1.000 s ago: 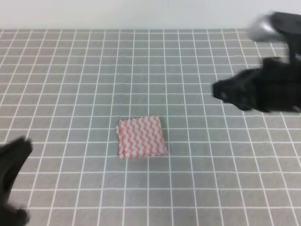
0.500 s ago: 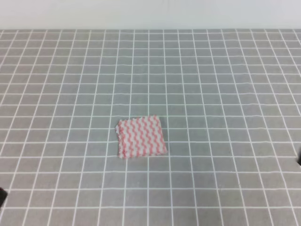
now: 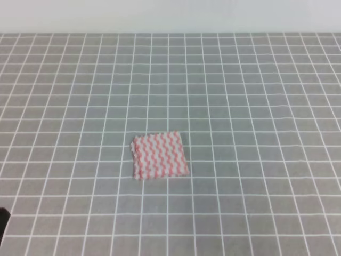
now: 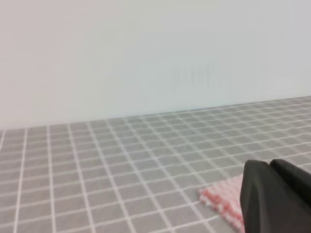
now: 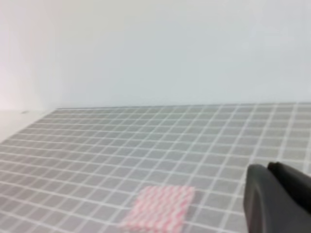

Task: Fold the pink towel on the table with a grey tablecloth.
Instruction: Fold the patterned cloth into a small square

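The pink towel (image 3: 160, 156) lies flat as a small folded rectangle with wavy pink-and-white stripes on the table with a grey tablecloth (image 3: 240, 96), a little left of centre. In the high view only a dark sliver of the left arm (image 3: 2, 218) shows at the bottom-left edge, far from the towel. In the left wrist view the left gripper (image 4: 269, 166) sits at the lower right, its two dark fingers pressed together and holding nothing, with the towel (image 4: 219, 200) just beyond. The right gripper (image 5: 267, 168) looks the same, with the towel (image 5: 160, 206) to its left.
White grid lines cover the grey cloth (image 4: 97, 160) all around the towel. A plain white wall (image 5: 170, 48) stands behind the table's far edge. No other objects show.
Both arms have pulled back out of the high view, the right one off the right side and the left one down to the bottom-left corner. The towel has not moved.
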Available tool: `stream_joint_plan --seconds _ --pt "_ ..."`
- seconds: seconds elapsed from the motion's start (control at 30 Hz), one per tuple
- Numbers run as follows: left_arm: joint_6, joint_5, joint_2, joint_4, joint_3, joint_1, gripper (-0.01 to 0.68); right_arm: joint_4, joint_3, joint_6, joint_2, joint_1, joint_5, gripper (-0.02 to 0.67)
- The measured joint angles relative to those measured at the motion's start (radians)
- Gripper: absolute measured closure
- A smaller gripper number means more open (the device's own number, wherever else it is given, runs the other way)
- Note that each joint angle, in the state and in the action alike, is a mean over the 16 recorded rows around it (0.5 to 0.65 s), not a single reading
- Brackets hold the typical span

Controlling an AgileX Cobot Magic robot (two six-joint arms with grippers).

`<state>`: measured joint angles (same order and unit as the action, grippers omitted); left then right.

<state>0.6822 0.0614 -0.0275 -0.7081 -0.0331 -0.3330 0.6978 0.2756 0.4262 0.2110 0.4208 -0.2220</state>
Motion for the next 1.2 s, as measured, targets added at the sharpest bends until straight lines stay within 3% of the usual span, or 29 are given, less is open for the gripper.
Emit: stream_joint_plan --seconds 0.57,0.93,1.2 --pt "0.004 0.026 0.003 -0.006 0.057 0.001 0.672 0.001 -0.239 0.057 0.016 0.000 0.178 0.664" --pt "0.004 0.029 0.002 -0.006 0.053 0.001 0.672 -0.003 -0.275 0.062 0.018 -0.004 0.193 0.664" --pt "0.004 0.033 0.002 -0.007 0.049 0.001 0.673 -0.007 -0.287 0.088 -0.027 -0.075 0.239 0.664"
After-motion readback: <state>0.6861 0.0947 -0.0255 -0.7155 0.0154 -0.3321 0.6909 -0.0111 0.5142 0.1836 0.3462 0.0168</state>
